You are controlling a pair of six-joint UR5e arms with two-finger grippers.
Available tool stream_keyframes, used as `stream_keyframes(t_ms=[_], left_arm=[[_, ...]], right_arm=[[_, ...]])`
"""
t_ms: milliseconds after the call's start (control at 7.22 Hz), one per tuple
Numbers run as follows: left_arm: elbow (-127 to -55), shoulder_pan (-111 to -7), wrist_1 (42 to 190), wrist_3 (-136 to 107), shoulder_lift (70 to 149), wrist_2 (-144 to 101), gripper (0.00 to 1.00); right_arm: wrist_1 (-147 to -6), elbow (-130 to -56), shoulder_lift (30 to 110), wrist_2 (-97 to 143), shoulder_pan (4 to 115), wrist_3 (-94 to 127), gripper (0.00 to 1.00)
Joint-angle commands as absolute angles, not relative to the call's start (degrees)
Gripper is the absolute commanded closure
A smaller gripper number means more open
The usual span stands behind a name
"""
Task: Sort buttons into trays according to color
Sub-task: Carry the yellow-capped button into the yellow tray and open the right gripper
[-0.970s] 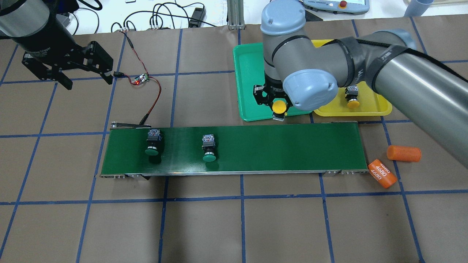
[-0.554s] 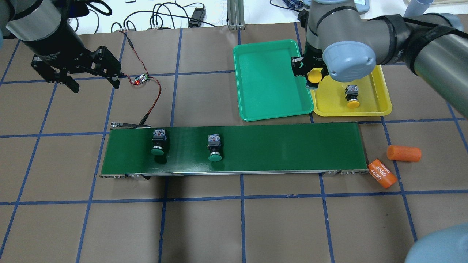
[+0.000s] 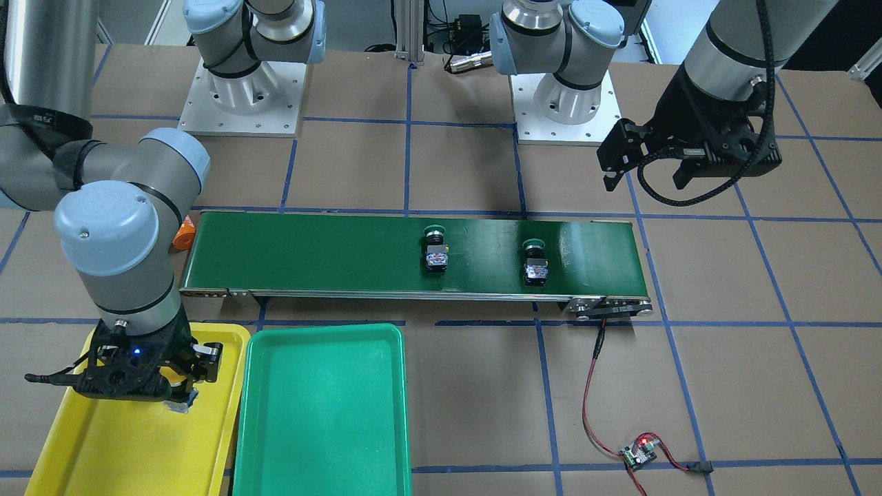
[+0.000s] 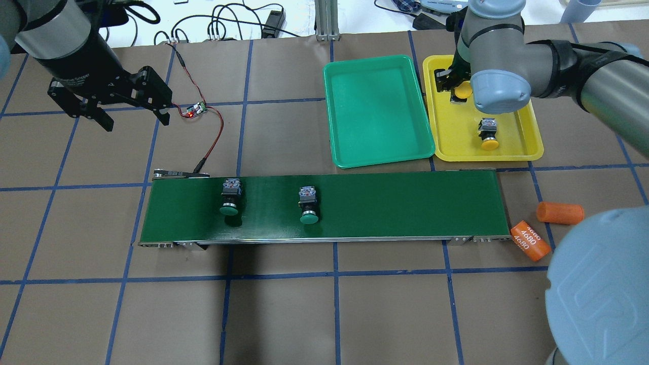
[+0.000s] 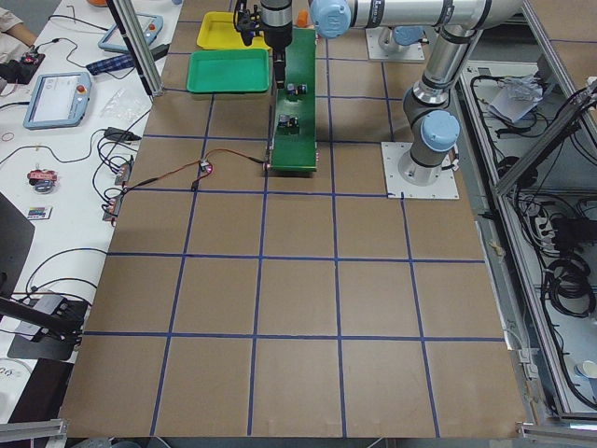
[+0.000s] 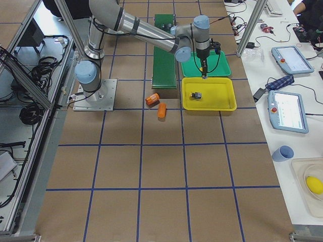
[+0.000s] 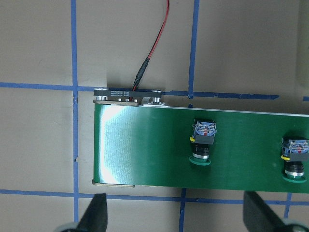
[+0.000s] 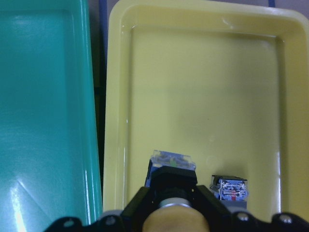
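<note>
Two green-capped buttons (image 4: pixel 229 200) (image 4: pixel 308 205) lie on the dark-green conveyor belt (image 4: pixel 405 203). They also show in the left wrist view (image 7: pixel 203 145) (image 7: pixel 295 159). My left gripper (image 4: pixel 136 121) is open and empty, hovering behind the belt's left end. My right gripper (image 4: pixel 456 88) is shut on a yellow-capped button (image 8: pixel 171 193), held just above the back left part of the yellow tray (image 4: pixel 512 109). A second yellow-capped button (image 4: pixel 489 134) lies in that tray. The green tray (image 4: pixel 377 111) beside it holds nothing.
Two orange cylinders (image 4: pixel 560 213) (image 4: pixel 530 241), one printed "4680", lie off the belt's right end. A small circuit board (image 4: pixel 195 110) with a red wire to the belt lies near my left gripper.
My right gripper has carried the yellow button from the green tray's front edge to above the yellow tray. Both green buttons have moved right on the belt. My left gripper has shifted slightly right.
</note>
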State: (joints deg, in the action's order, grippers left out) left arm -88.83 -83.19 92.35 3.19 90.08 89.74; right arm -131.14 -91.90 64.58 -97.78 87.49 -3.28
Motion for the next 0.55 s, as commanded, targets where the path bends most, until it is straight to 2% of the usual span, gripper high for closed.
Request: stream_keyframes(t_ms=[0,416], left_arm=[[-88.77,-83.23,92.37,2.99,90.18,89.65,0.00],[-88.77,-83.23,92.37,3.08,90.26,89.56,0.00]], right_arm=[[-128.61,-92.55,64.86,-97.73,86.22,-3.43,0.00],[-121.84,-92.72,68.89,-97.21,86.57,-3.34,0.00]])
